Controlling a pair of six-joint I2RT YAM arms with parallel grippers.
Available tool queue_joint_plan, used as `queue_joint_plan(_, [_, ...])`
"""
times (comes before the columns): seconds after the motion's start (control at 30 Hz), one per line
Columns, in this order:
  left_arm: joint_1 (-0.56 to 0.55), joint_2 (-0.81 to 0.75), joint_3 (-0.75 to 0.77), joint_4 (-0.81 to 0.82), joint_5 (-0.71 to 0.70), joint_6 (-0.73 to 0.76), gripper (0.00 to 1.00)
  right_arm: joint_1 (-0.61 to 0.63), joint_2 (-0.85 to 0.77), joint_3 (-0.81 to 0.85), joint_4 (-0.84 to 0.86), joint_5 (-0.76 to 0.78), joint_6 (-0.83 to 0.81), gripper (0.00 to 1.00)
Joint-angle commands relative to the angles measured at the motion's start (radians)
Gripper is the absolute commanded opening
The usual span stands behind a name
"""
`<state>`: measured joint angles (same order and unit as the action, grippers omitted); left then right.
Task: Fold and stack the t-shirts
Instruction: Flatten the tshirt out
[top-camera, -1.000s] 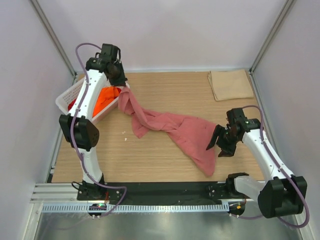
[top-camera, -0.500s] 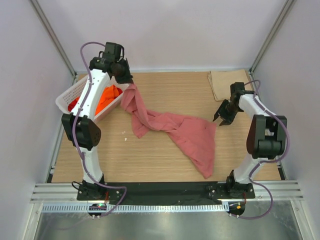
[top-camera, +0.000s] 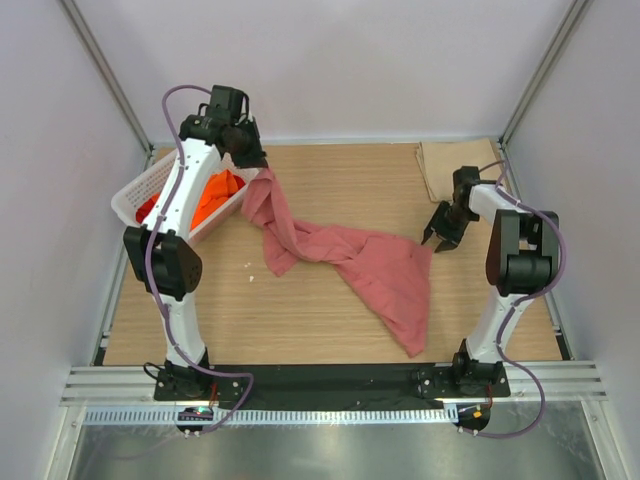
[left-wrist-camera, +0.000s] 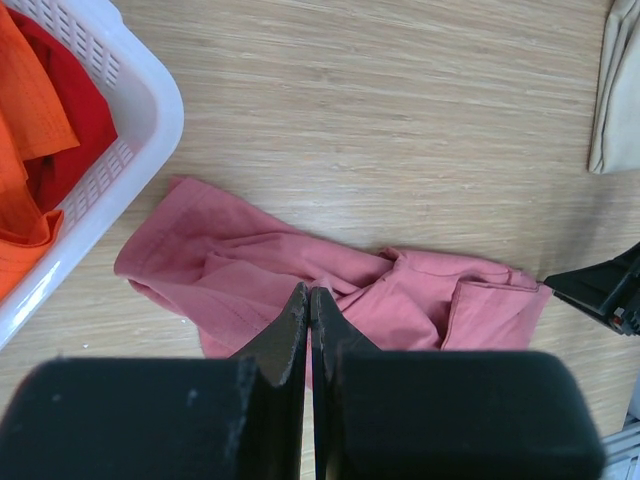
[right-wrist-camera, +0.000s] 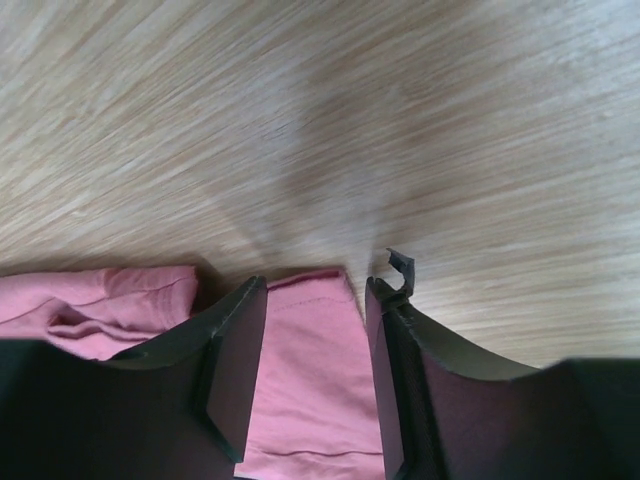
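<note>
While left end effector (top-camera: 256, 164), upper left, pinches shirt (top-camera: 385, 275) shut, right end effector (right-wrist-camera: 312, 295) straddles hem (right-wrist-camera: 310, 345), half-open. Cloth looks limp, light; grip corners.

A salmon-pink t-shirt (top-camera: 380, 270), spread to the right of the basket (left-wrist-camera: 150, 100), is seen as soft, matt cloth, heavily creased, with a stitched hem. The basket is moulded in white lattice plastic, smooth with a faint sheen. Inside the basket, an orange t-shirt (left-wrist-camera: 25, 100) and a red t-shirt (left-wrist-camera: 70, 110) are shown as matt, rumpled cloth. The table (top-camera: 330, 320) under the basket is pale wood with fine straight grain and a dull finish. Far right of the basket, a folded beige cloth (top-camera: 462, 168) looks matt. The left gripper (left-wrist-camera: 308, 295) and right gripper (right-wrist-camera: 312, 290) are finished in black, matt, faintly grainy plastic. Nearer than the basket, a strip (top-camera: 330, 450) of brushed grey metal is seen.
</note>
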<state>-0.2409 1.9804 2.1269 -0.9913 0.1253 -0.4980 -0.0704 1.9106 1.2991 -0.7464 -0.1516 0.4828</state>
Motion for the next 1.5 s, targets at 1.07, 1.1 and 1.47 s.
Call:
queue_joint_plan(1.07, [0.002,0.179,0.062,0.315,0.099,-0.197,0.0,0.05,-0.314,0.532,-0.439,0.32,-0.036,0.02])
queue_joint_plan(1.1, [0.002,0.196,0.079,0.333,0.1,-0.212,0.0,0.05,-0.347,0.531,-0.455,0.31,-0.033,0.02])
queue_joint_plan(1.47, [-0.067,0.315,0.353,-0.006,-0.222,0.039,0.73,0.058,-0.432,0.427,-0.444,0.21,-0.044,0.02])
